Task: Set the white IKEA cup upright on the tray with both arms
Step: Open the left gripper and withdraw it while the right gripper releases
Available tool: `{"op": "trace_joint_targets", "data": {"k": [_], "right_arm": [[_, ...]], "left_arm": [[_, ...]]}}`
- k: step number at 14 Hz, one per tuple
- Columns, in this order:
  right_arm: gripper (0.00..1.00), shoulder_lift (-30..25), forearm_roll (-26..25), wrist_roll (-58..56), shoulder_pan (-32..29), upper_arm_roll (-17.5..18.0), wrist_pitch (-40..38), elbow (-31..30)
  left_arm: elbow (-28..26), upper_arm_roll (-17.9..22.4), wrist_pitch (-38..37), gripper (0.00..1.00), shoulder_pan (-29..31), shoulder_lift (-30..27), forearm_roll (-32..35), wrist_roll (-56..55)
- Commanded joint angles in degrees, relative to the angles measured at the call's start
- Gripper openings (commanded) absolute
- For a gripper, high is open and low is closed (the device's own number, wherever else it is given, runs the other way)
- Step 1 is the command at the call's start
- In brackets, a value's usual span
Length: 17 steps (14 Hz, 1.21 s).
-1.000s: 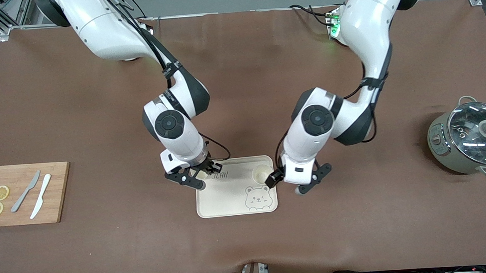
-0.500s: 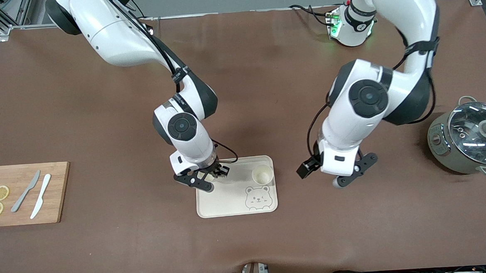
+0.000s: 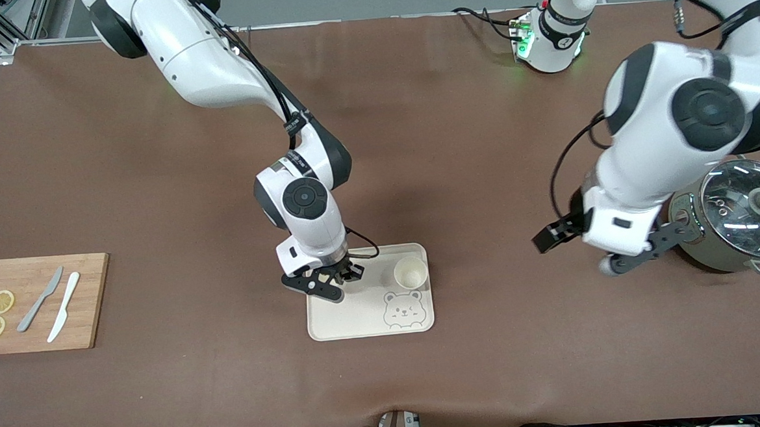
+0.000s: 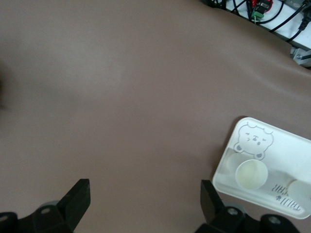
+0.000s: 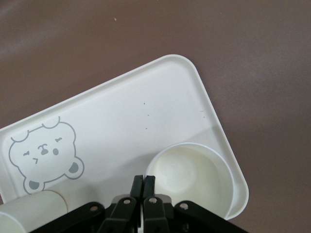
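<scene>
The cream tray point(image 3: 359, 319) with the bear drawing lies on the brown table. One white cup point(image 3: 410, 274) stands upright in its corner toward the left arm's end, above the bear. A second upright cup point(image 5: 192, 177) stands in the corner toward the right arm's end. In the front view it is hidden under my right gripper point(image 3: 331, 280). That gripper point(image 5: 144, 182) is shut on this cup's rim. My left gripper point(image 3: 580, 253) is open and empty, raised over bare table between tray and pot. The left wrist view point(image 4: 144, 204) shows tray point(image 4: 228, 174) and both cups far off.
A grey-green pot with a glass lid point(image 3: 738, 221) stands at the left arm's end, close to the left hand. A wooden cutting board point(image 3: 34, 323) with two knives and lemon slices lies at the right arm's end.
The left arm has lifted away from the cup by the bear and swung toward the pot. The right gripper has shifted a little along the tray toward the left arm's end.
</scene>
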Motion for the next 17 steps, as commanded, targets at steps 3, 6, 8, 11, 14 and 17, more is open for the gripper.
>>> {"op": "trace_joint_targets", "data": {"k": [3, 6, 8, 11, 14, 17], "right_arm": [[0.0, 1.63, -3.46, 3.06, 0.69, -0.59, 0.23, 2.11], [0.0, 1.9, -3.55, 3.06, 0.69, -0.59, 0.23, 2.02], [0.0, 1.9, -3.63, 2.89, 0.6, -0.59, 0.32, 1.94], [0.39, 1.81, -3.9, 2.89, 0.6, -0.59, 0.93, 2.11], [0.77, 1.11, -3.9, 2.8, 0.6, -0.59, 0.85, 2.2], [0.98, -0.73, -3.63, 2.71, 0.86, -0.33, -0.03, 2.2]], "left_arm": [[-2.39, -0.59, -5.41, 1.0, 6.83, -6.17, -3.72, 12.87], [-3.0, -0.59, -7.96, 1.0, 10.87, -8.63, -3.89, 20.34], [-4.76, -0.59, -8.05, 1.0, 12.81, -10.47, -3.89, 24.56], [-5.64, -0.5, -8.75, 1.0, 15.1, -12.06, -3.81, 30.45], [-5.56, -0.42, -9.72, 1.0, 17.56, -12.94, -3.81, 34.6], [-4.94, 0.02, -9.64, 1.0, 17.65, -12.6, -3.11, 34.69]]}}
